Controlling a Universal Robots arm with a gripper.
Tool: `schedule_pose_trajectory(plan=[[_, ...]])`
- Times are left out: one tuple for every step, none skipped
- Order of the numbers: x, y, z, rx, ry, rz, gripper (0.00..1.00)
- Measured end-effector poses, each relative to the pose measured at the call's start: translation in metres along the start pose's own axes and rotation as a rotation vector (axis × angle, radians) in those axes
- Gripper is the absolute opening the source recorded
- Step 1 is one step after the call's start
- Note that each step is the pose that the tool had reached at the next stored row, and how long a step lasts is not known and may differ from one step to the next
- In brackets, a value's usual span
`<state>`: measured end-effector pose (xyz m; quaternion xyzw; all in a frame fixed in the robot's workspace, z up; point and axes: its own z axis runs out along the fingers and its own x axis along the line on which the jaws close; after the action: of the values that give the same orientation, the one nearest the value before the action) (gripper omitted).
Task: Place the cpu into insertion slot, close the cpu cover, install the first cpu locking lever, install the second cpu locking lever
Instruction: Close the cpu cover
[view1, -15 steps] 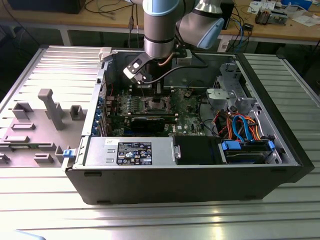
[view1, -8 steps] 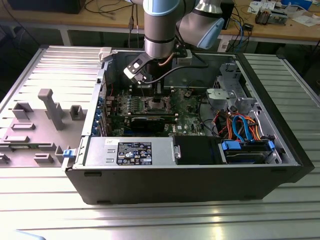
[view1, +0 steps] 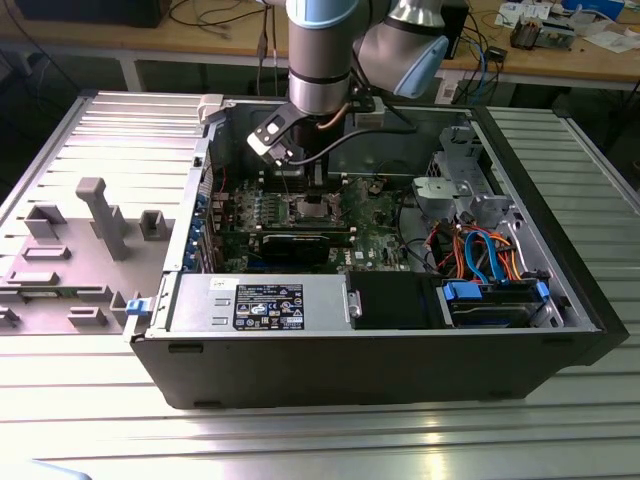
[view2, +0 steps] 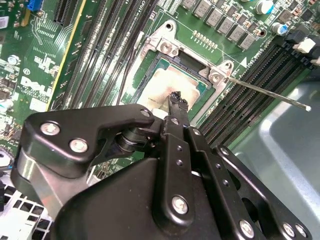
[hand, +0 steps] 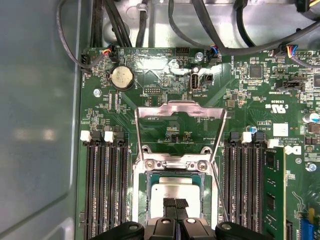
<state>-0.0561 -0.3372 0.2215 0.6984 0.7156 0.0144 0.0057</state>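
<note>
The cpu (hand: 175, 191) lies flat in the insertion slot (hand: 176, 176) of the green motherboard, silver top up; in the second wrist view the cpu (view2: 162, 85) sits inside the slot's silver rim (view2: 167, 42). The cpu cover (hand: 180, 107) stands swung open on its hinge, with the board visible through its window. My gripper (hand: 175, 204) hangs just above the chip with its black fingers pressed together and nothing between them; in the second wrist view the gripper (view2: 177, 100) hovers over the chip's edge. A thin wire locking lever (view2: 265, 92) sticks out free beside the slot.
Long black memory slots (hand: 105, 190) flank the socket on both sides, one with a green module (hand: 272, 190). Cables (hand: 210, 30) run along the board's far edge. In the exterior view the arm (view1: 318, 60) reaches into the open case, with a power supply (view1: 260, 300) and drive cage (view1: 495, 300) along the front wall.
</note>
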Motion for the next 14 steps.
schedule_pose_trajectory(plan=[[0.0,0.0,-0.0016,0.0,0.0,0.0,0.11],[0.0,0.0001,-0.0044,0.0,-0.0001,0.0,0.11],[0.0001,0.0002,-0.0063,0.0001,-0.0001,0.0,0.11],[0.0001,0.0002,-0.0083,0.0001,-0.0001,0.0,0.11],[0.0001,0.0003,-0.0098,0.0,0.0,0.0,0.11],[0.0001,0.0003,-0.0111,0.0001,-0.0002,-0.001,0.11],[0.0001,0.0003,-0.0112,0.0,0.0,-0.001,0.11],[0.0001,0.0003,-0.0112,0.0,0.0001,-0.001,0.11],[0.0001,0.0003,-0.0112,0.0001,0.0001,-0.001,0.11],[0.0001,0.0003,-0.0112,0.0001,0.0,-0.001,0.11],[0.0001,0.0003,-0.0113,0.0002,-0.0001,-0.001,0.11],[0.0001,0.0003,-0.0113,0.0002,-0.0001,-0.001,0.11],[0.0001,0.0003,-0.0113,0.0003,-0.0001,-0.001,0.11],[0.0001,0.0003,-0.0113,0.0002,-0.0001,-0.001,0.11]])
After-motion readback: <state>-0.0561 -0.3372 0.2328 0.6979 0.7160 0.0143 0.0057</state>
